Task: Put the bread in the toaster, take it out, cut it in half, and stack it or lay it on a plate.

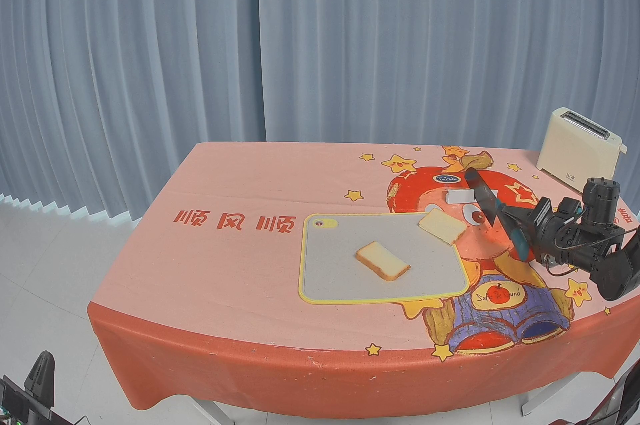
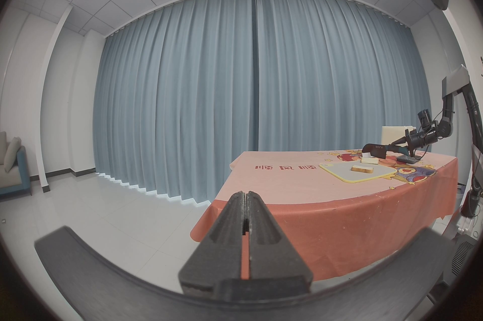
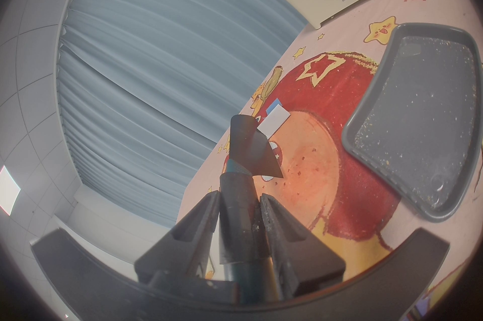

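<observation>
Two bread halves lie on the grey, yellow-rimmed cutting board [image 1: 333, 273]: one [image 1: 382, 260] near its middle, the other [image 1: 442, 226] on its far right corner. My right gripper [image 1: 533, 226] is shut on a knife [image 1: 487, 196] by its teal handle. The dark blade hangs over the tablecloth just right of the board, pointing away from me. In the right wrist view the fingers [image 3: 201, 221] clamp the knife [image 3: 251, 151] above the cloth, next to a dark grey plate [image 3: 417, 121]. The cream toaster [image 1: 579, 150] stands at the far right corner. My left gripper [image 2: 245, 231] is shut, low and well left of the table.
A small white card [image 1: 460, 196] lies on the cloth beyond the board. The left half of the table [image 1: 233, 193] is bare cloth. A blue-grey curtain hangs behind the table.
</observation>
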